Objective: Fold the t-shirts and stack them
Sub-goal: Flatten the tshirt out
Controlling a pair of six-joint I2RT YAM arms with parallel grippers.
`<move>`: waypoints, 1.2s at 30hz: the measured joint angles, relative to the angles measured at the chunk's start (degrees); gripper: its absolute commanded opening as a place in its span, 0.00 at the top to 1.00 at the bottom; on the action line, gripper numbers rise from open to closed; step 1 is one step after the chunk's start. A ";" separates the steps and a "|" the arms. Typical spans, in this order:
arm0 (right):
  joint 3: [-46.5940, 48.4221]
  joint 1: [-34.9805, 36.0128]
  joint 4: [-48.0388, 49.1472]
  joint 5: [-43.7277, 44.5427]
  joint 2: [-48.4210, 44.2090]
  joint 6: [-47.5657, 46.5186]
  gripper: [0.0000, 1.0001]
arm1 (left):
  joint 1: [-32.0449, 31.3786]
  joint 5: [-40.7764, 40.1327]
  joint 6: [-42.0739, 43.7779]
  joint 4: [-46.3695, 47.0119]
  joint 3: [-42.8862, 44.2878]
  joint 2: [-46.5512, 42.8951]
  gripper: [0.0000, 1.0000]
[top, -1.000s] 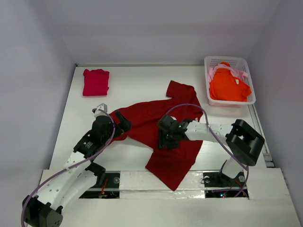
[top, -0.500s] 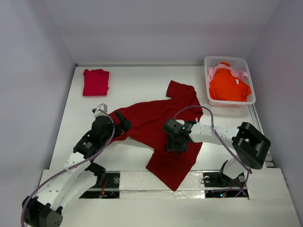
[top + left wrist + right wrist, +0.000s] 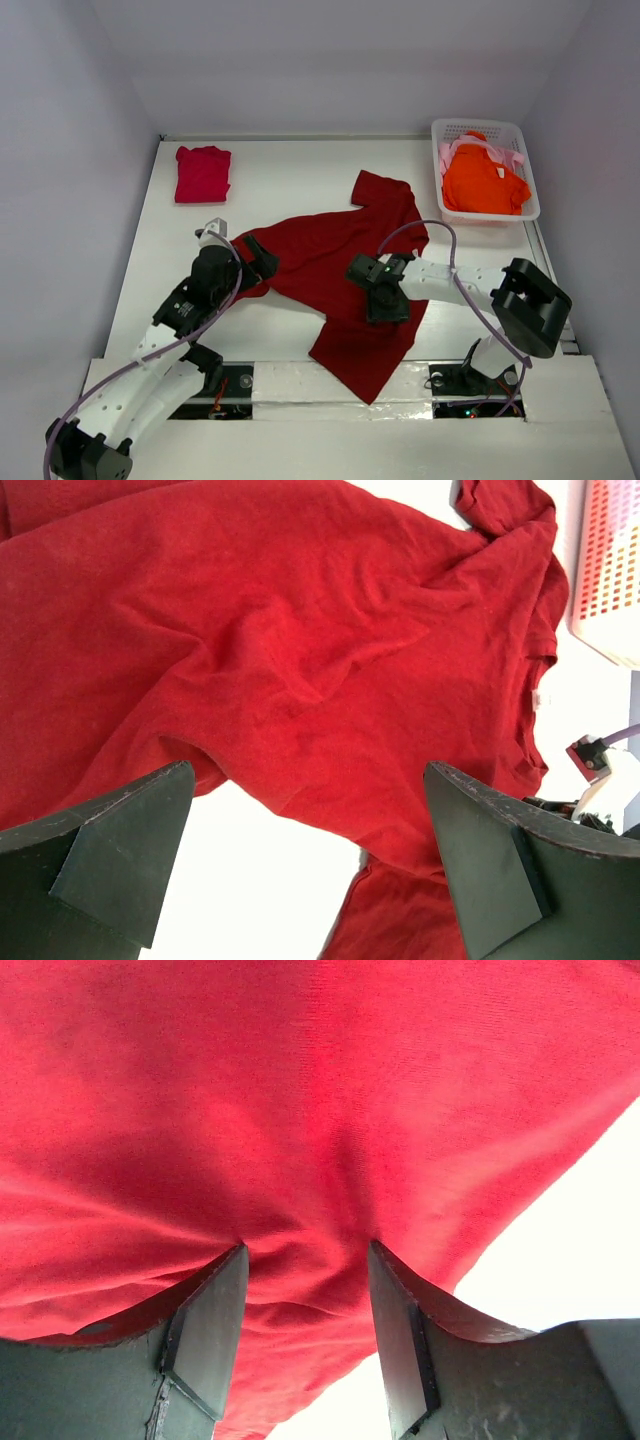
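L gripper [image 3: 262, 268] stood wide open in top view, over the left side of the dark red t-shirt [image 3: 320, 255]. That shirt lay spread & rumpled mid-table [image 3: 280, 180], its lower part reaching the near edge. R gripper [image 3: 388, 305] was down on the shirt's right half. Crimson-pink t-shirt [image 3: 203, 173] lay folded at far left corner. Orange t-shirt [image 3: 483, 180] & pale pink t-shirt [image 3: 447, 152] were in the white basket [image 3: 480, 125] at far right corner.

Left wrist: L gripper [image 3: 308, 770] jaws far apart above the cloth, holding nothing.

Right wrist: R gripper [image 3: 305, 1250] jaws approx half apart, tips pressed into the red cloth, a pucker between them.
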 measured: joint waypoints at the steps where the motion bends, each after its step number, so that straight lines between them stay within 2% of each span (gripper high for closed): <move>1: 0.28 0.00 -1.07 0.76 -0.07 0.42 0.43 | 0.00 0.20 0.07 0.20 0.02 0.02 0.01; 9: 3.80 0.00 -6.58 6.36 0.87 1.64 0.44 | 0.00 1.46 0.74 1.31 0.02 1.33 0.01; 24: 8.00 0.00 -2.12 7.39 8.63 -1.40 0.46 | 0.00 1.46 1.62 2.23 0.02 1.84 0.01; 32: 8.61 0.00 -2.32 7.41 9.35 -2.25 0.46 | 0.00 1.14 2.91 4.35 0.52 3.54 0.01; 36: 8.57 0.00 -2.25 7.43 9.35 -1.31 0.52 | 0.00 1.16 3.45 5.51 0.79 5.75 0.01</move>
